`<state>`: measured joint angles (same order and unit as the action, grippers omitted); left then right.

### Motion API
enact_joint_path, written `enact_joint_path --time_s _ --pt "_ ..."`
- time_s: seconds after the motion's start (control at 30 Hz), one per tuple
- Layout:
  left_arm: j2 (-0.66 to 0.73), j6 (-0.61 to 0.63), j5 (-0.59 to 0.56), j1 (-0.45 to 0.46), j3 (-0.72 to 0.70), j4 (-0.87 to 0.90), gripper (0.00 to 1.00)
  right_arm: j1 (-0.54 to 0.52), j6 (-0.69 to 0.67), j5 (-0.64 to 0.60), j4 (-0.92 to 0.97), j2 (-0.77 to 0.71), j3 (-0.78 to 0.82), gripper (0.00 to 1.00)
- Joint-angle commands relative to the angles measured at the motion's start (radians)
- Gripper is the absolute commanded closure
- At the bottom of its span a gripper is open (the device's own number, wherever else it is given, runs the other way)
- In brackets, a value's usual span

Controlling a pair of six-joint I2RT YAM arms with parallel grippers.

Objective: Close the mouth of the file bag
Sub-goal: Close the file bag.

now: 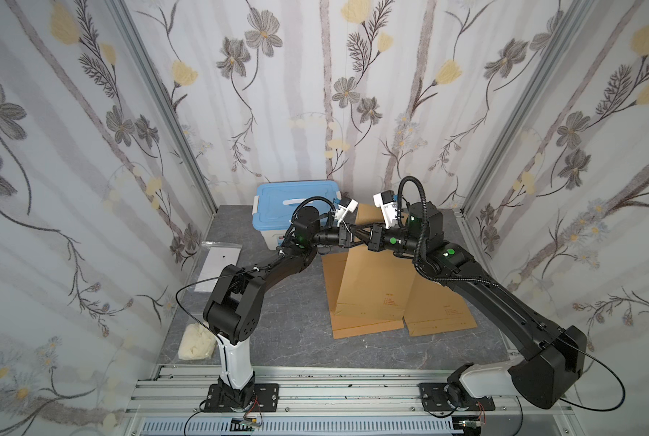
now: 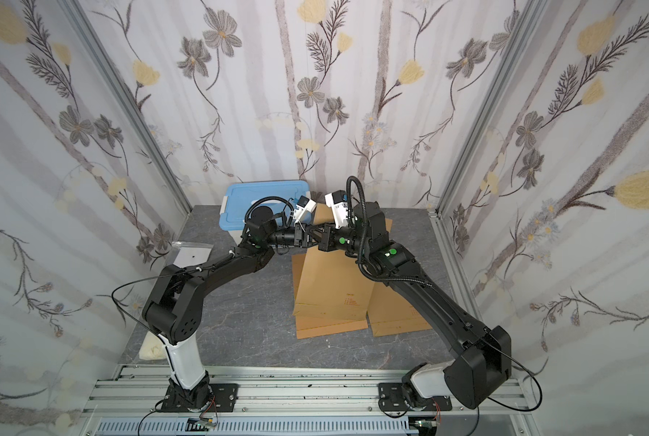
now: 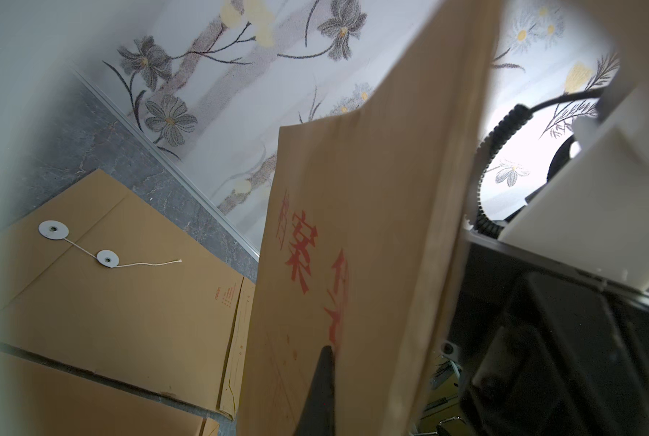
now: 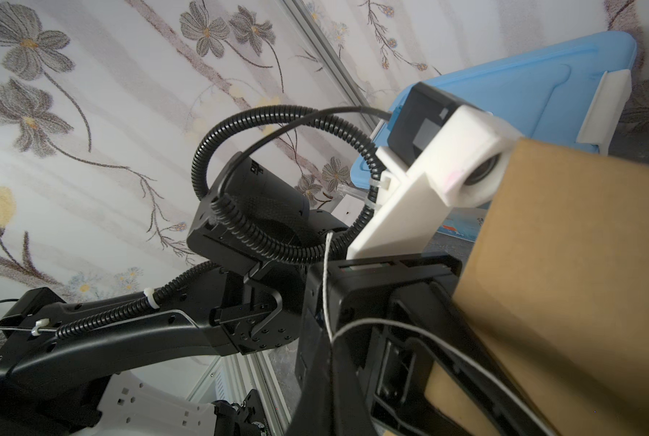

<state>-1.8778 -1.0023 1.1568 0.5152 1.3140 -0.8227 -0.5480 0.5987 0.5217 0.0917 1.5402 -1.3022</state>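
Observation:
A brown file bag (image 1: 372, 279) (image 2: 334, 283) is lifted at its upper end, its lower edge resting on other bags. My left gripper (image 1: 356, 237) (image 2: 309, 238) is shut on the bag's upper part. In the left wrist view one dark finger (image 3: 321, 392) presses the bag's face with red characters (image 3: 372, 226). My right gripper (image 1: 365, 234) (image 2: 318, 236) meets it tip to tip and is shut on the bag's thin white string (image 4: 409, 328), pinched at the jaw tips (image 4: 330, 339). The bag's mouth and its button are hidden.
More brown file bags (image 1: 440, 309) (image 2: 394, 313) lie flat under and beside the held one; one shows two white discs and a loose string (image 3: 107, 258). A blue-lidded box (image 1: 288, 204) stands at the back. A white sheet (image 1: 219, 268) and a cream bundle (image 1: 196, 341) lie left.

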Motion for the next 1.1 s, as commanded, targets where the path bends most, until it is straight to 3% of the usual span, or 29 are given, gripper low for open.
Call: enact_joint_path --time_s 0.0,0.67,1.07 --pt "-0.003 -0.085 -0.032 -0.01 -0.012 -0.132 1.0 -0.005 0.02 0.009 -0.072 -0.01 0.026 1.0" --pt "-0.018 -0.239 -0.122 -0.049 -0.07 -0.359 1.0 -0.006 0.071 -0.006 -0.181 -0.121 0.29 1.0" --pt "-0.019 -0.297 -0.158 -0.061 -0.088 -0.443 1.0 0.0 0.044 -0.043 -0.133 -0.19 0.36 1.0"
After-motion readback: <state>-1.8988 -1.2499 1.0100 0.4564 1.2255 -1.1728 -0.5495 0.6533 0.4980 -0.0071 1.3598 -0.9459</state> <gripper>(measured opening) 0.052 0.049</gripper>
